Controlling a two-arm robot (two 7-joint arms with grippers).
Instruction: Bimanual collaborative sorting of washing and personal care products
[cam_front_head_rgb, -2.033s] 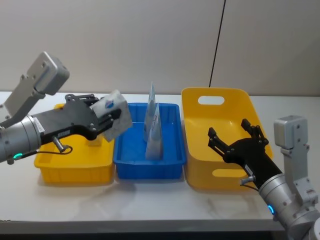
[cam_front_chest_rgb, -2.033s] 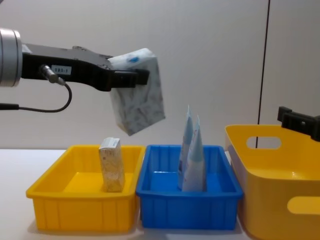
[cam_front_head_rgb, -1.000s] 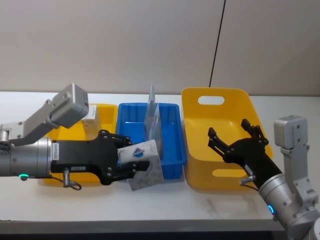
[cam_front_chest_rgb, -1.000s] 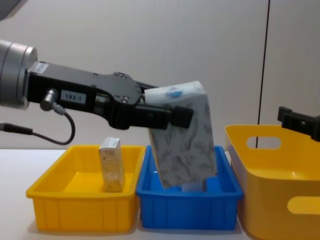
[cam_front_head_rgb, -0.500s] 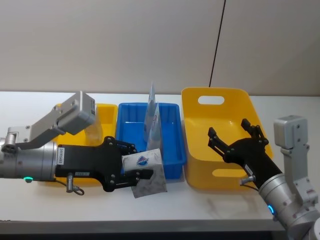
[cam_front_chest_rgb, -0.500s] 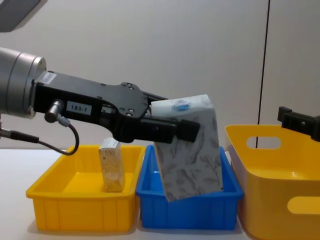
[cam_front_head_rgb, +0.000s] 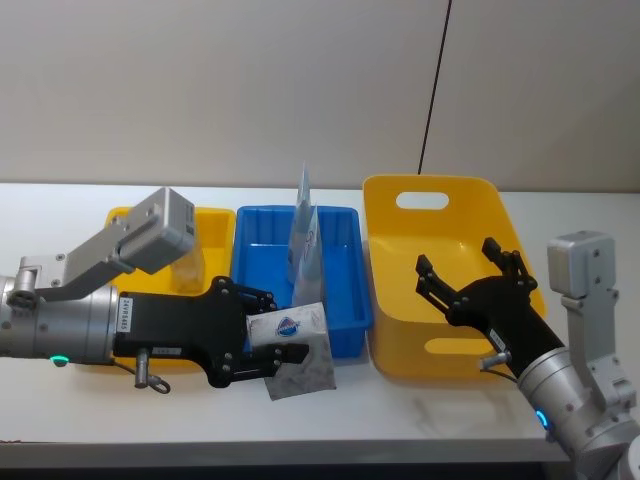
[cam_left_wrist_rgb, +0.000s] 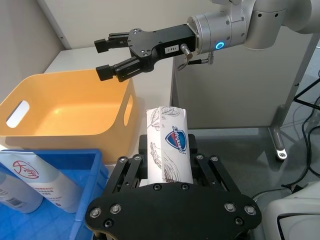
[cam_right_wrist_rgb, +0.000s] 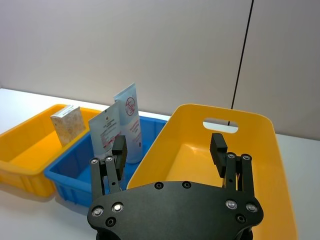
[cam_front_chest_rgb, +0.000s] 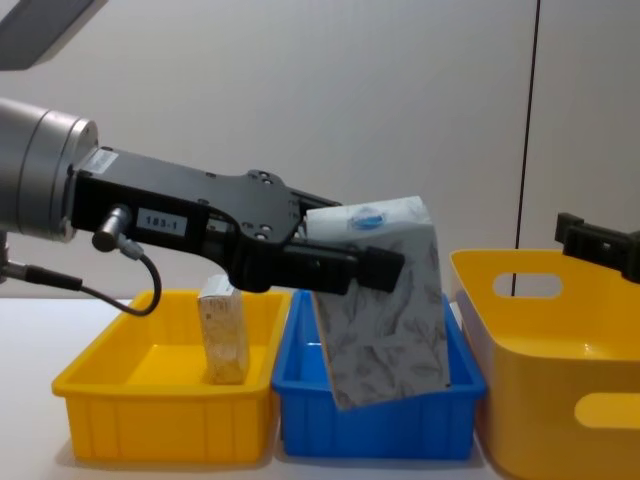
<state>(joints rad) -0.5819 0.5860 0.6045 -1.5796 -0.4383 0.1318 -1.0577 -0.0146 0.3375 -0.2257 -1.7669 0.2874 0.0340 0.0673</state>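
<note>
White, stiff and printed with grey leaves, the rectangular pack (cam_front_head_rgb: 300, 362) sits tilted, clamped by the black fingers of the left tool (cam_front_head_rgb: 284, 334), just in front of the blue plastic tray's (cam_front_head_rgb: 262, 272) near rim. Two tapering white tubes (cam_front_head_rgb: 305, 240) stand upright in that tray, and a speckled beige pack (cam_front_chest_rgb: 224, 330) stands in the yellow tray (cam_front_chest_rgb: 160, 425). Over the smooth yellow basket (cam_front_head_rgb: 482, 186) the right tool (cam_front_head_rgb: 462, 268) hangs spread wide and empty.

The stiff pack (cam_front_chest_rgb: 385, 300) shows a smooth, printed cardboard surface. The yellow tray (cam_front_chest_rgb: 160, 420) and blue tray (cam_front_chest_rgb: 375, 430) gleam, smooth moulded plastic; the left gripper (cam_front_head_rgb: 280, 330) looks matt black.
</note>
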